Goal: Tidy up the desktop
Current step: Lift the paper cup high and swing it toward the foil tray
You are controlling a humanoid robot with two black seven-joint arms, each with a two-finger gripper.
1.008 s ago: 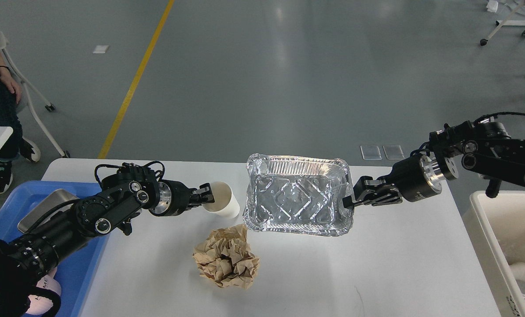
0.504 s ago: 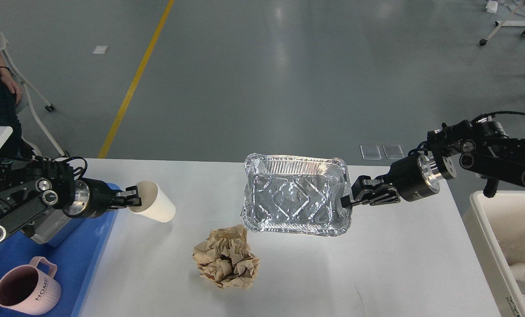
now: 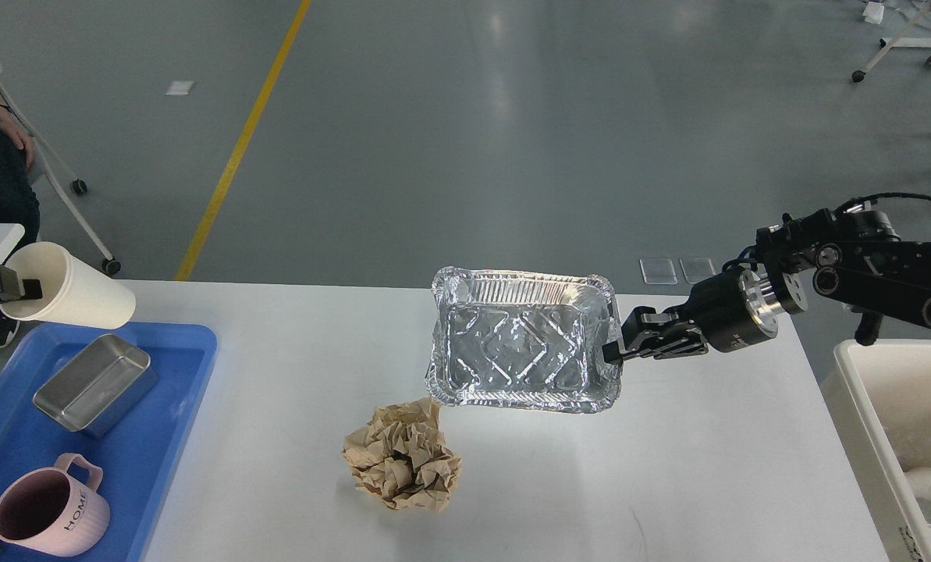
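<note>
In the head view, the desk [image 3: 668, 484] is seen as a broad white top filling the lower middle of the scene, with a blue tray [image 3: 192, 367] resting on its left end and a white bin [image 3: 863, 406] just beside its right end.

The right tool [image 3: 615, 351] is closed on the right rim of a foil tray [image 3: 524, 347], which is held tilted, its near edge well clear of the desk. The foil is judged very light and thin, easily dented and crushed; the rolled rim, the stiffest part, is judged the best place for a hold, and a gentle pinch would suffice.

The left tool [image 3: 8, 289] is seen at the far left edge, gripping the lip of a white paper cup [image 3: 75, 297] that is carried on its side above the far end of the blue tray. The cup is judged light and soft-walled, so that a hard squeeze would buckle it.

A crumpled ball of brown paper [image 3: 403, 457] lies on the desk, just near of the foil tray's left corner. It is judged weightless, springy and unbreakable, and could be pinched anywhere across its folds.

In the blue tray a metal tin [image 3: 94, 382] and a pink mug [image 3: 47, 511] are seen apart from each other.
</note>
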